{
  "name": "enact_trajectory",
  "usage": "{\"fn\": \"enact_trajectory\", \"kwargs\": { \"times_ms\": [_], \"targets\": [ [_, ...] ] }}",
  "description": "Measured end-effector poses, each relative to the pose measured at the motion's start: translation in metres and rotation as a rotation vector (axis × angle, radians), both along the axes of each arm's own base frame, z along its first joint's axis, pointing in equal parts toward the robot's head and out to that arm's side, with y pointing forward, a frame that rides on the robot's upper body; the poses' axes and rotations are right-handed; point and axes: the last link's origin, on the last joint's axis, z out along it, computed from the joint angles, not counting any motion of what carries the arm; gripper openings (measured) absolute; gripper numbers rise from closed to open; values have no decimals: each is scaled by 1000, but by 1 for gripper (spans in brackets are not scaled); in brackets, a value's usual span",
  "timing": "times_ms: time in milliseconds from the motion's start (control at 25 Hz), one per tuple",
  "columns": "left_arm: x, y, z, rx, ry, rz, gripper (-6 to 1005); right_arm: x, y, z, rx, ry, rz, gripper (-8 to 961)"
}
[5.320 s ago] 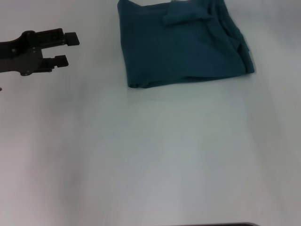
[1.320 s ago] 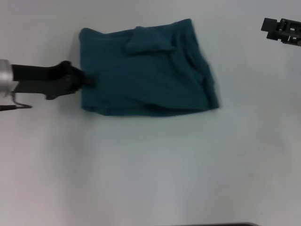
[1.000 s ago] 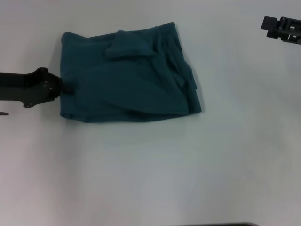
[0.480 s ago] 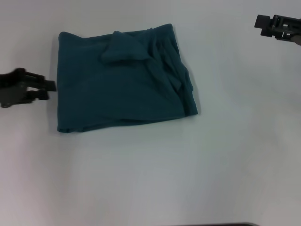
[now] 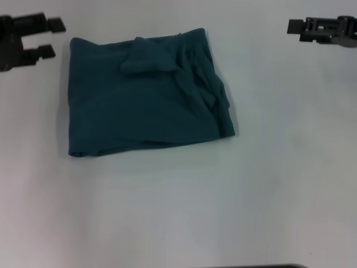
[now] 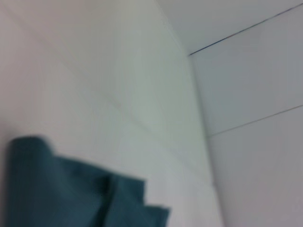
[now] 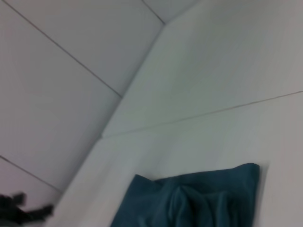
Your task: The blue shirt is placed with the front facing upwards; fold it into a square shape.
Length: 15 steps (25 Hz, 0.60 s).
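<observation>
Already the shirt [image 5: 146, 92] lies folded into a rough square mid-table, both grippers clear of it. Left gripper [image 5: 51, 38] hangs spread beside its far-left corner; right gripper [image 5: 295, 27] sits far right, jaws unreadable. Smoothing the bunched right edge would square it.

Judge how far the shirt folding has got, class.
Done: the blue shirt lies folded in a rough square on the table. In hand: nothing; the left claw is open beside it and the right claw is well clear. Left: perhaps smoothing its rumpled right edge.
</observation>
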Motion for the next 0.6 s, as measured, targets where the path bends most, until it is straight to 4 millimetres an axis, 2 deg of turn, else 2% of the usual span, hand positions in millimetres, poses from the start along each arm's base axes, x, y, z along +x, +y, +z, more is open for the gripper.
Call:
{"fn": "enact_trajectory", "kwargs": {
  "times_ms": [40, 160, 360, 400, 440, 520, 600],
  "targets": [
    [4, 2, 1, 24, -23, -14, 569, 0, 0, 0, 0, 0, 0, 868],
    [7, 6, 5, 70, -52, -20, 681, -17, 23, 0, -43, -120, -27, 868],
    [0, 9, 13, 140, -62, 17, 851, -57, 60, -12, -83, -305, -41, 867],
    [-2, 8, 15, 158, -71, 17, 880, -76, 71, -19, -96, -368, -17, 868],
    [-2, 8, 15, 158, -71, 17, 908, -76, 71, -19, -96, -368, -17, 868],
    [-3, 6, 18, 176, -86, 15, 966, -97, 79, -33, -123, -437, 3, 868],
    [-4, 5, 19, 189, -94, 14, 965, -115, 83, -46, -145, -495, 24, 868]
  ]
}}
